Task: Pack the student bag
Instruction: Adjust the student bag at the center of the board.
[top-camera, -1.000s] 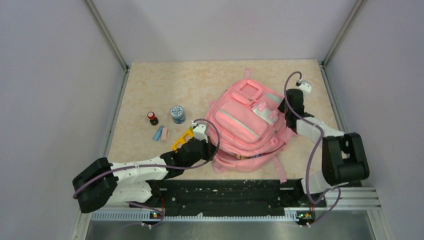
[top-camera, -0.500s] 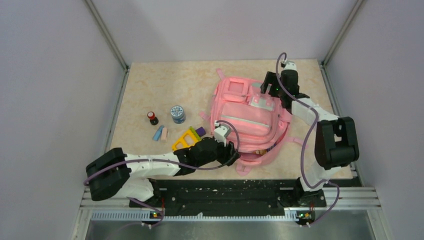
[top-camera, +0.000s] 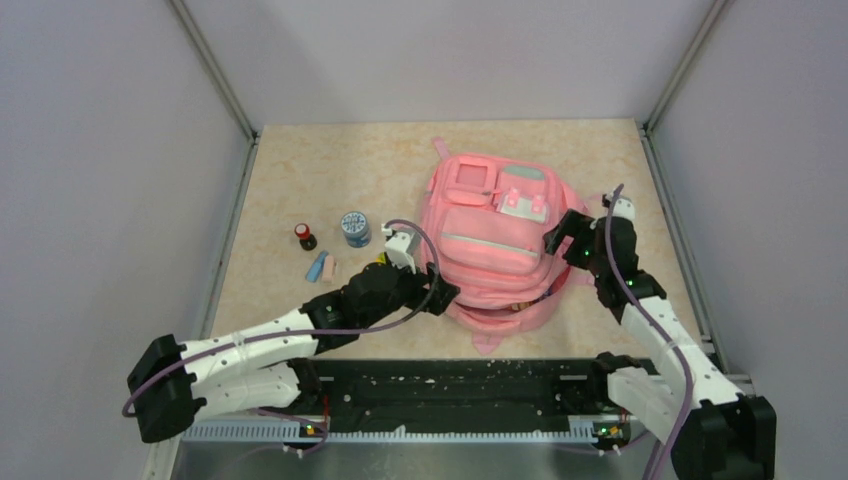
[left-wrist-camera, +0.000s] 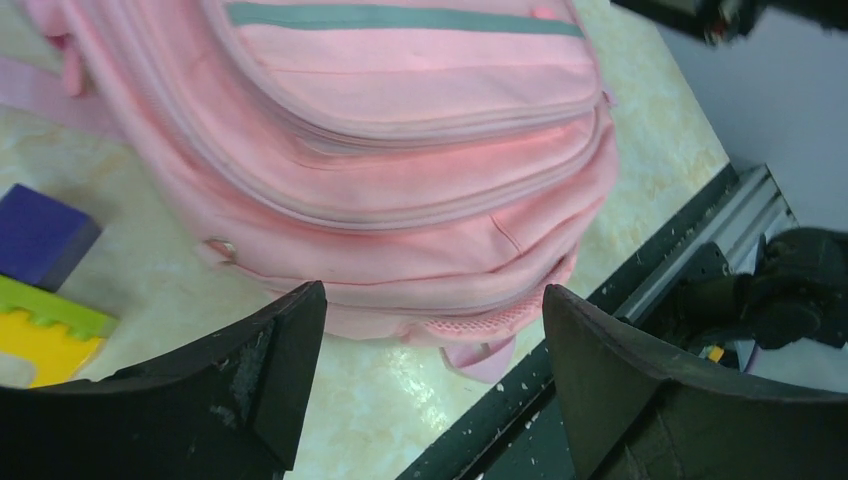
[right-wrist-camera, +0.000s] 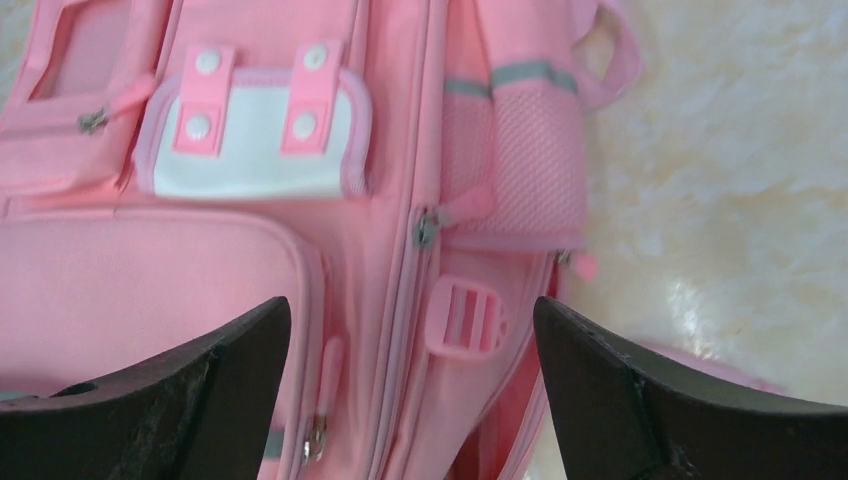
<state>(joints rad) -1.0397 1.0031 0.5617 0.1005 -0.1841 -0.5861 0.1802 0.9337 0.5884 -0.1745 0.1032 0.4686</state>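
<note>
The student bag (top-camera: 495, 245) lies front-up, right of the tabletop's middle. The left gripper (left-wrist-camera: 430, 400) and right gripper (right-wrist-camera: 410, 400) hover beside it, jaws wide apart, empty. I'd pinch the zip pull (right-wrist-camera: 425, 228) squarely while the left pins fabric.

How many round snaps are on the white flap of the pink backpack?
4, on the white flap of the backpack: upper left snap, lower left snap, upper right snap, lower right snap. None looks hidden.

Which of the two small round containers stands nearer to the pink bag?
The wider jar with the blue lid; the small red-capped bottle stands farther left of the bag.
</note>
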